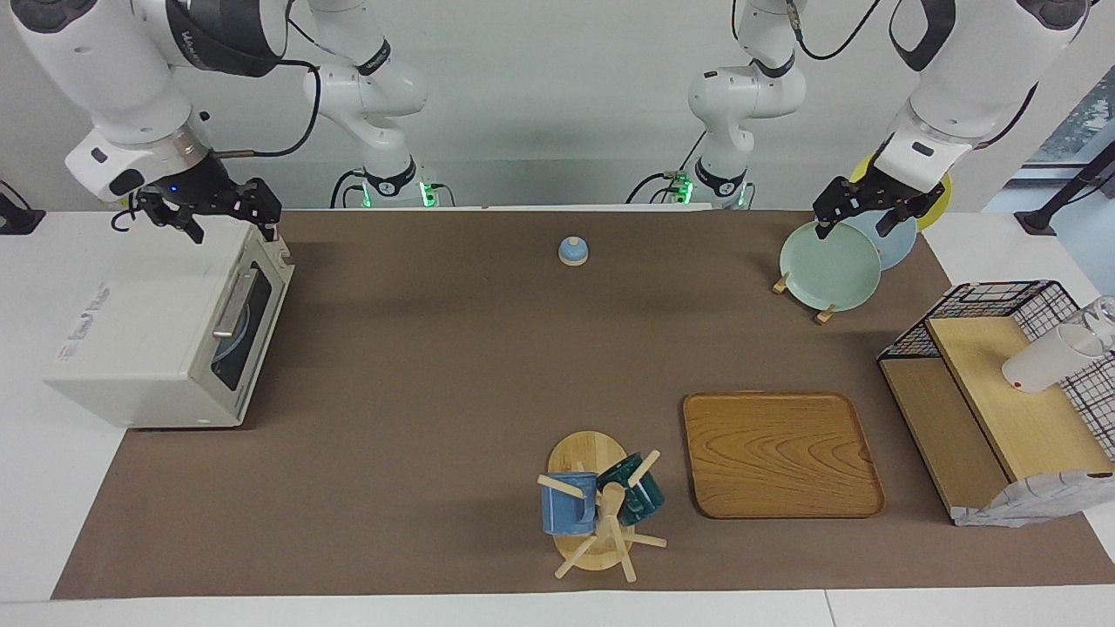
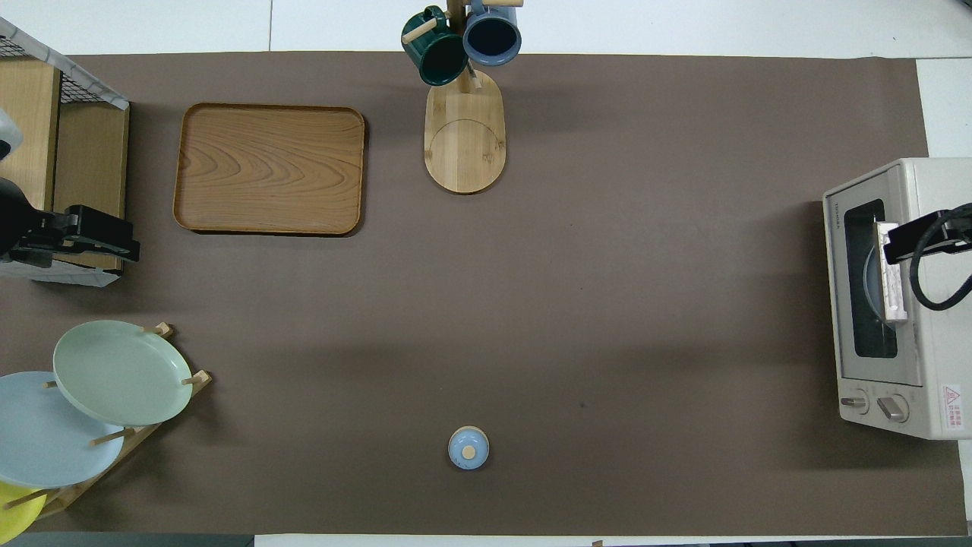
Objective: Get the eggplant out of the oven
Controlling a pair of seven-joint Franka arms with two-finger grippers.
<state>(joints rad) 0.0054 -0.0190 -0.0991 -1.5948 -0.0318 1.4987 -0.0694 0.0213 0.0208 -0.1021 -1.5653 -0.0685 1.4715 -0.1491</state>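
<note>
The off-white oven (image 1: 148, 348) stands at the right arm's end of the table, its dark glass door (image 2: 866, 319) shut and its silver handle (image 1: 233, 305) toward the table's middle. It also shows in the overhead view (image 2: 942, 342). The eggplant is hidden; through the window only a pale round shape shows. My right gripper (image 1: 231, 222) hangs open and empty, raised over the oven's door edge and covering part of the handle from above (image 2: 892, 243). My left gripper (image 1: 854, 225) waits open and empty, raised near the plate rack.
A plate rack with a green plate (image 1: 829, 266) stands at the left arm's end. A wire basket shelf (image 1: 1002, 392) holds a white cup (image 1: 1045, 357). A wooden tray (image 1: 780, 453), a mug tree (image 1: 601, 505) and a small blue lid (image 1: 573, 251) sit mid-table.
</note>
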